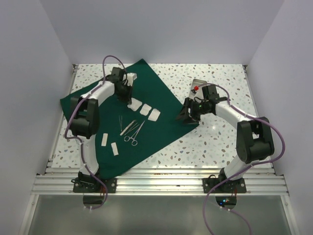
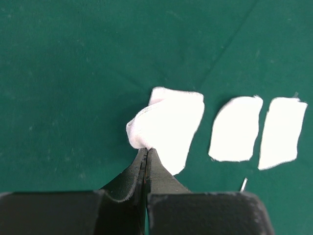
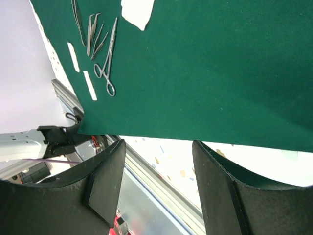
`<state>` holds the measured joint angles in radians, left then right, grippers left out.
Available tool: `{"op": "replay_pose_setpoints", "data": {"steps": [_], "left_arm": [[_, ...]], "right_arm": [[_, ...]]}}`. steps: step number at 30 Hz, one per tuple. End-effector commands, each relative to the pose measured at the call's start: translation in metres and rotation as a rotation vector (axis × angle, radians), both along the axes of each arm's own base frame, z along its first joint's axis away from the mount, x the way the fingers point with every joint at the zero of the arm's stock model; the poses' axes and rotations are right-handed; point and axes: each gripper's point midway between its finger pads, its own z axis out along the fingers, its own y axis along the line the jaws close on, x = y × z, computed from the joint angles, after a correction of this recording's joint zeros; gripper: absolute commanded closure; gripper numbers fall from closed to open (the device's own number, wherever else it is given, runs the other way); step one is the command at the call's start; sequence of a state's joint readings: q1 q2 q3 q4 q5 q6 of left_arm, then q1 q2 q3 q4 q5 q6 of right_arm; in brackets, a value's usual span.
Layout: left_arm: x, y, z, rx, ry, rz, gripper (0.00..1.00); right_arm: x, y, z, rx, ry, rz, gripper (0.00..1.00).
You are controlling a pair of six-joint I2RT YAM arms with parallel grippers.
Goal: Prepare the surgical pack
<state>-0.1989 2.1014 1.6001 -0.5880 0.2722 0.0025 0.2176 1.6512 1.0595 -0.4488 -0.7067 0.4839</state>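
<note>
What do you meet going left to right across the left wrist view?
Crumpled pad, pinched by the left fingers → middle pad → right pad, all on the green cloth.

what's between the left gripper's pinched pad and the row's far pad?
One middle pad, flat on the green cloth, apart from the pinched pad; left wrist view.

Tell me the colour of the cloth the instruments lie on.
Dark green, plain; the cloth shows best in the left wrist view.
</note>
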Motion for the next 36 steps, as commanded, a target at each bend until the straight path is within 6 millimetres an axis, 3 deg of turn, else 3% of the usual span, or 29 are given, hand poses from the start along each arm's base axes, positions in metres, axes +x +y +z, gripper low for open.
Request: {"op": "replay_pose_setpoints", "data": {"steps": [1,5,11,23,36], "left_arm": [[0.006,-0.006,0.048,-0.040,-0.119,-0.021,1.00],[-0.006,-0.019,0.042,-0.085,-0.084,-0.062,1.00],[-0.008,-0.030,0.032,-0.098,-0.068,-0.114,1.00],[0.000,-0.027,0.004,-0.055,-0.015,-0.116,1.00],[0.013,-0.020,0.002,-0.005,-0.028,-0.085,1.00]], "right_arm": [[-0.001,0.004,-0.002,0.025,0.001,0.026,0.39],[-0.002,0.004,-0.002,0.028,0.004,0.027,0.39],[-0.002,0.005,-0.002,0.030,0.003,0.027,0.39],[-0.003,0.005,-0.003,0.035,0.008,0.030,0.39],[-0.002,0.006,-0.006,0.036,0.019,0.030,0.39]]}}
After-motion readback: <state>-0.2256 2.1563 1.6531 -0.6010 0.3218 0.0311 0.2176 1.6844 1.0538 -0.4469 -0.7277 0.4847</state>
